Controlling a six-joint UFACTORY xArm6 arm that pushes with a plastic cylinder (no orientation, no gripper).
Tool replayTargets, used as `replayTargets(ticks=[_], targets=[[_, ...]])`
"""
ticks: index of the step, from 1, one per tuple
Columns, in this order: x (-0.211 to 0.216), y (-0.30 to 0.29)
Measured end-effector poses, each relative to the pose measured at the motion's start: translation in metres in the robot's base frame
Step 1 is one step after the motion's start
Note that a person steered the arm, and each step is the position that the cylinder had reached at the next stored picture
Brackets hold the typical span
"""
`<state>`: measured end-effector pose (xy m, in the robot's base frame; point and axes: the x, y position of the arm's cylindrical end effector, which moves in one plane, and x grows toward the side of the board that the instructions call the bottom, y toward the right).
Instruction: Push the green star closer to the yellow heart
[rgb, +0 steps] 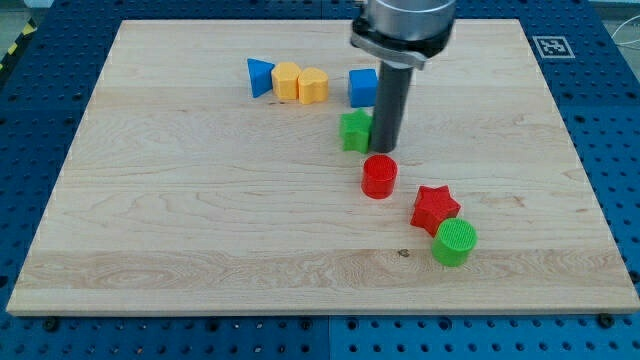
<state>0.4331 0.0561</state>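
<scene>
The green star lies on the wooden board, just below the blue cube. My tip stands right against the star's right side, touching or nearly touching it. The yellow heart lies up and to the left of the star, next to the yellow hexagon. The rod partly hides the blue cube's right edge.
A blue triangle lies left of the yellow hexagon. A red cylinder sits just below my tip. A red star and a green cylinder lie at the lower right. The board's edge runs along the view's bottom.
</scene>
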Motion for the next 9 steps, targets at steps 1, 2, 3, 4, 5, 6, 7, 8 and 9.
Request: replayTargets(ticks=[1,2,3,4,5,6,7,8,9], targets=[[-0.003,-0.034],[-0.004,-0.041],[-0.004,-0.041],[0.000,-0.041],[0.005,-0.052],[0.007,-0.070],[-0.008,-0.093],[-0.030,-0.101],[-0.036,-0.101]])
